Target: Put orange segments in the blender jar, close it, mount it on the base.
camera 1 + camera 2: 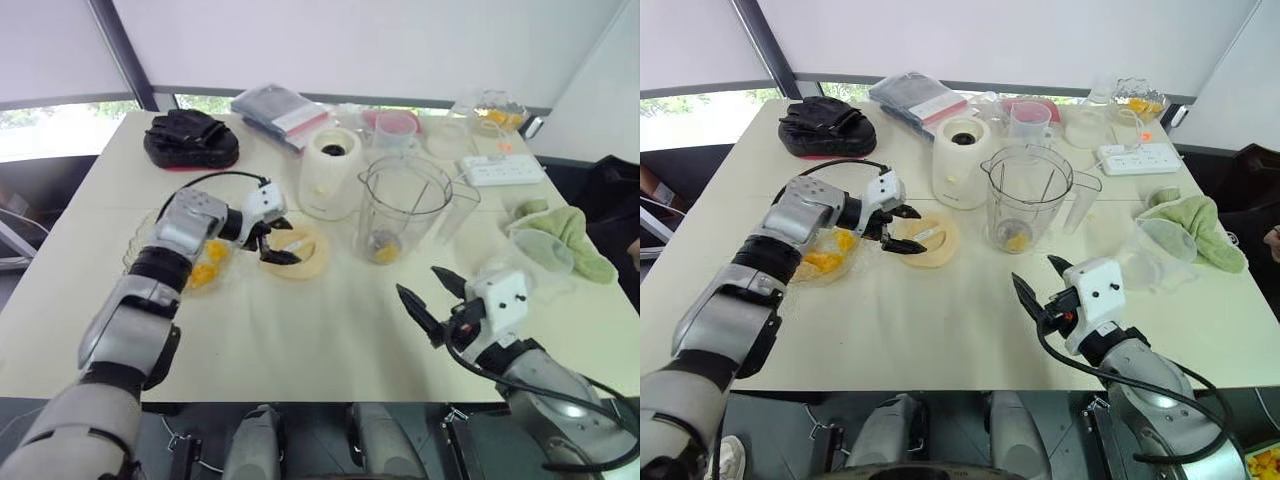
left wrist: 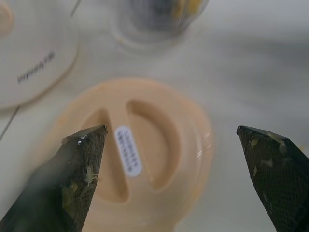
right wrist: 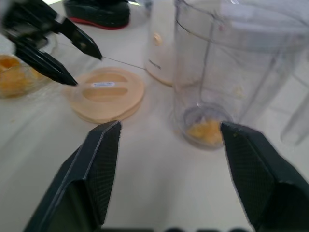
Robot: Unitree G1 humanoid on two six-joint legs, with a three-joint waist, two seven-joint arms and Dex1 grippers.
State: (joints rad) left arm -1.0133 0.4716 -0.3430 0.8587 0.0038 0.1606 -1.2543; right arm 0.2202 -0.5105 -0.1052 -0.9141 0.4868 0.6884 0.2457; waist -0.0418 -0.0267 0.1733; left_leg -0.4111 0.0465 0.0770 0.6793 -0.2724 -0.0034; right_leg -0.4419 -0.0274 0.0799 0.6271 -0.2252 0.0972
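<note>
Evidently the closing step: segments lie in the blender jar (image 1: 1028,205), the left claw (image 1: 902,229) (fingers apart, like the idle right claw (image 1: 1037,281)) poised over the lid (image 1: 929,243), which it must next clamp.

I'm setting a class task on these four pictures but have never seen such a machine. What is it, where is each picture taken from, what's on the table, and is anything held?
It is a humanoid robot with two arms, each ending in a two-fingered black claw. Two pictures come from its head cameras, looking down over the table; the other two come from cameras on each wrist.

On the table stand the clear blender jar with orange segments at its bottom, the cream base beside it, a round peach lid, a clear dish of fruit pieces, a green cloth and a power strip.

The left claw hangs open over the lid. The right claw is open above the table. Neither holds anything.
</note>
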